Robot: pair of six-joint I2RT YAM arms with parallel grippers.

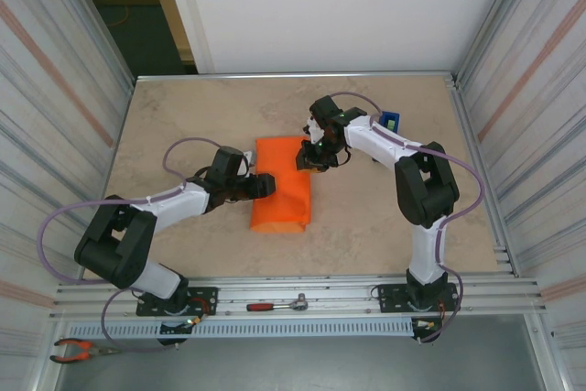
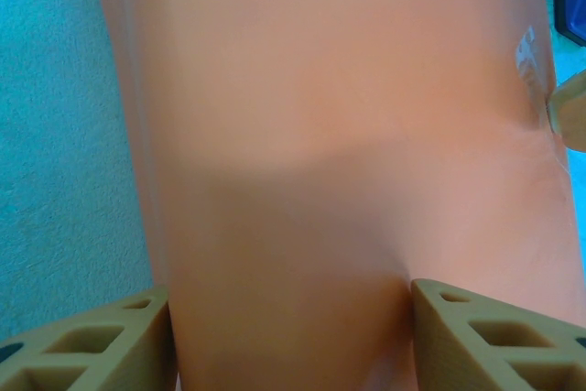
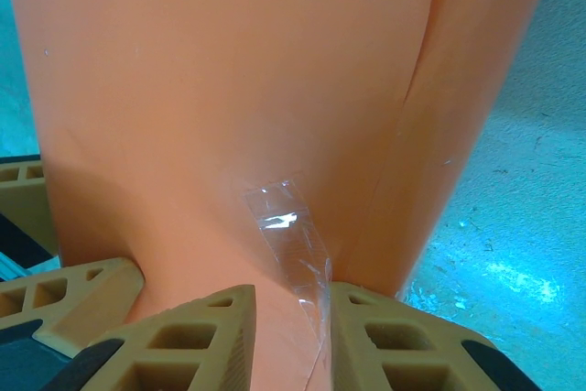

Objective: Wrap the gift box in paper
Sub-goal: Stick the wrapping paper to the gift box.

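Note:
The gift box (image 1: 282, 188) lies mid-table as a bright orange parcel, with the paper (image 2: 339, 135) folded round it. My left gripper (image 1: 263, 186) comes in from the left, and in its wrist view (image 2: 291, 341) the fingers stand part open on either side of the paper. At the parcel's far right corner is my right gripper (image 1: 309, 157). Its fingers (image 3: 293, 341) stand a little apart over the paper. A clear tape strip (image 3: 286, 226) is stuck on the paper and runs down into that gap, clinging to the right finger (image 3: 366, 336).
A blue tape dispenser (image 1: 391, 121) stands at the back right, behind the right arm. Metal walls close in both sides. A red-handled ratchet (image 1: 275, 305) and pliers (image 1: 78, 350) lie on the near rail by the arm bases.

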